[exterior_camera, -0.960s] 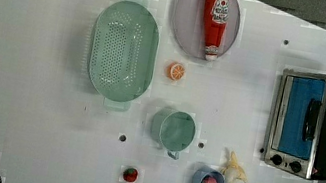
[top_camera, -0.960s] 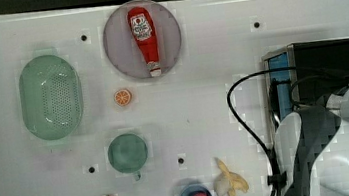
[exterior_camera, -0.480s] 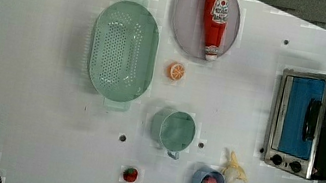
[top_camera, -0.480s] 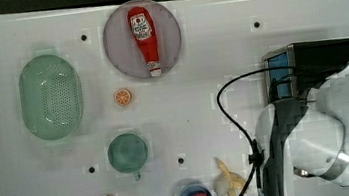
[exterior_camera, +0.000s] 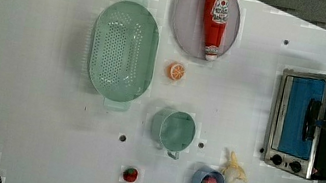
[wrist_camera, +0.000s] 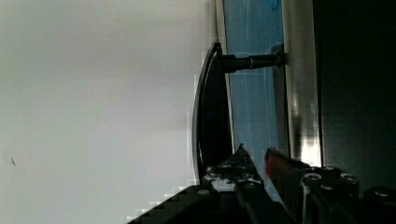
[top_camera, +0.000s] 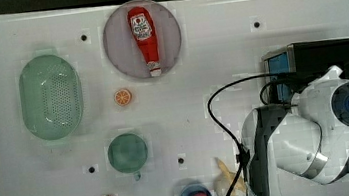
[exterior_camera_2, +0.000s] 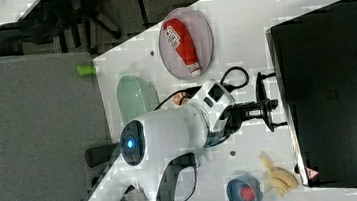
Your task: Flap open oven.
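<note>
The black claw (wrist_camera: 254,156), jaws narrowly parted, sits at the bar handle (wrist_camera: 210,112) of the boxy black-topped, silver-framed, blue-glass oven (exterior_camera: 310,125), at three o'clock on the white bench (exterior_camera: 31,48); door closed.

Oven (exterior_camera: 315,126), door shut

Boxy, black-topped, with a silver front frame, blue glass door, dark bar handle (wrist_camera: 210,107) and two knobs, it sits upright at the left view's right edge.

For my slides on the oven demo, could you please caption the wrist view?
Gripper at the bar handle of the oven, whose blue glass door is not yet flapped open.
</note>
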Controlling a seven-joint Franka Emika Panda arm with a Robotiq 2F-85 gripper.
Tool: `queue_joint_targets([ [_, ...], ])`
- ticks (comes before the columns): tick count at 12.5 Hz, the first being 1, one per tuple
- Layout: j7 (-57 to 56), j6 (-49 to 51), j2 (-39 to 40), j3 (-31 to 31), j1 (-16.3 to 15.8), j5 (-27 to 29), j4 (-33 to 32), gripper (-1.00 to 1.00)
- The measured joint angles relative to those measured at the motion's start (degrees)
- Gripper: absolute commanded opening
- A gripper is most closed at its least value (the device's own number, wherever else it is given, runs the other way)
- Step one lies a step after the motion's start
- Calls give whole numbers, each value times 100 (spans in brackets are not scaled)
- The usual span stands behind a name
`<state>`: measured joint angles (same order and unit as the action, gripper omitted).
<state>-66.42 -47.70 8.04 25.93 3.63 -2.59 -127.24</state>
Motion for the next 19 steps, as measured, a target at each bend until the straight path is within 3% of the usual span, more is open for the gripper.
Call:
queue_joint_targets([
  [3,0,-218,5,14,7,-11,-90,-65],
  [6,67,-288,15,14,-54,-429,-168,-65],
  [10,940,-263,35,-229,-147,-1711,-213,-65],
  [19,3192,-78,345,-874,-597,-3447,-414,-65],
])
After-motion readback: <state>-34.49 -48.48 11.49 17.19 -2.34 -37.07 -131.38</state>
